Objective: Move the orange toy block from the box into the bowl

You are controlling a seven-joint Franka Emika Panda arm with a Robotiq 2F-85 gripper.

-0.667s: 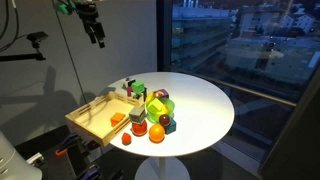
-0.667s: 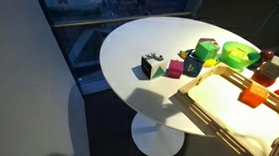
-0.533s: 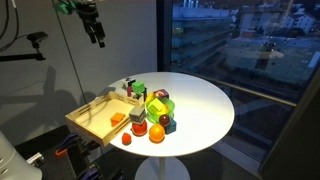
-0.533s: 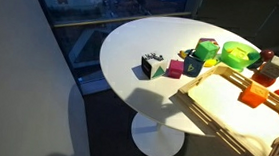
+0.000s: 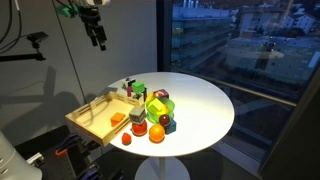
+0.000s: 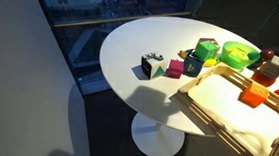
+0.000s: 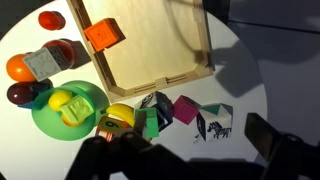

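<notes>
The orange toy block lies inside the light wooden box, near one side wall. It also shows in both exterior views. A small dull grey piece that looks like a cube stands just outside the box among the toys. My gripper hangs high above the table, well off the box's far side. In the wrist view its jaws are open and empty, over the white table near the printed cubes.
An orange ball and a small red piece lie by the box. A green dish with a yellow toy, a pink cube and a zebra cube stand nearby. A dark window is beyond the table.
</notes>
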